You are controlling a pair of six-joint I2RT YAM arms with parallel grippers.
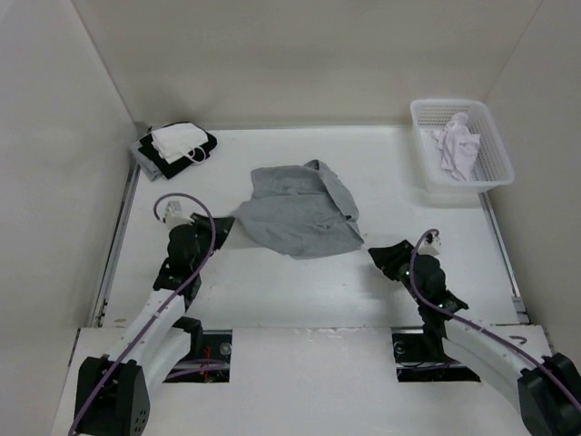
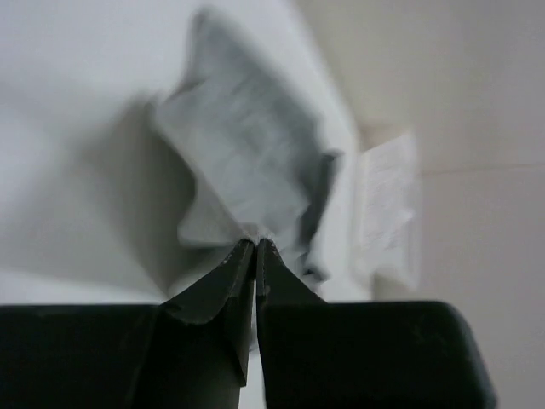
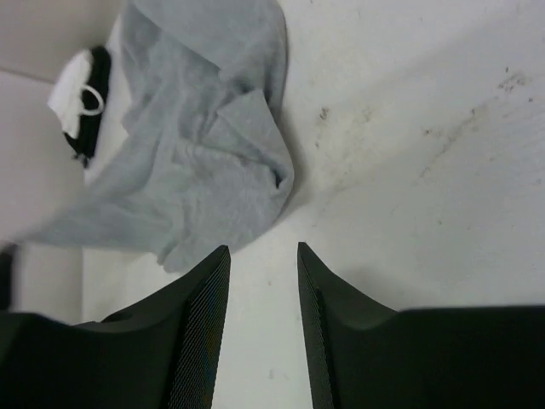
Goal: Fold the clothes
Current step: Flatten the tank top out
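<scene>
— What's the left gripper (image 2: 255, 245) up to?

— Its two fingers are pressed tight together, and a bit of grey cloth is pinched between the tips. The wrist view is blurry, but you can see the cloth running right into them.

— Which cloth?

— The T-shirt (image 1: 300, 211). The gripper has it by the left-hand edge, and a corner of it is drawn out to a point toward the arm.

— And the right gripper (image 3: 262, 251)?

— Its fingers stand apart with nothing between them, only bare table (image 1: 300, 291) underneath. It sits low, just off the shirt's near right corner, not touching it.

— So where does the shirt lie?

— Around the middle of the table, between the two arms and a little beyond them. It's rumpled and partly doubled over: a flap lies across the top on the far right side, and there are creases through the body. I can't make out the sleeves for sure.

— Anything else around?

— In the far right corner there's a white plastic basket (image 1: 495, 154) with a crumpled white garment (image 1: 457, 145) inside. In the far left corner, against the wall, sits a small stack of black and white clothes (image 1: 177, 145). Both are well apart from the shirt.
</scene>
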